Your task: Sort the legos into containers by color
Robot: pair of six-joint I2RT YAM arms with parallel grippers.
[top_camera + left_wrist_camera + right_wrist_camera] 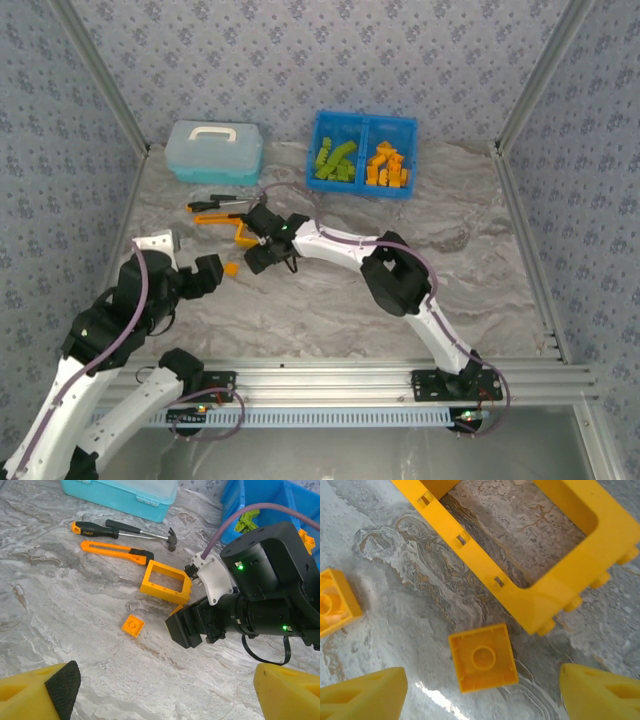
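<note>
The right gripper (480, 700), fingers apart, hangs over an orange brick (482, 657) at lower centre; the frame piece (560, 592) lies just beside it. A finger descending off-centre may catch the frame and skid the brick. The blue tray (364, 117) sits upper centre in the top view, well apart. The left gripper (170, 695) is likewise spread.

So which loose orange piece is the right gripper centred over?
The small square brick beside the frame's studded corner, centred under the open right gripper; the other small brick lies aside.
</note>
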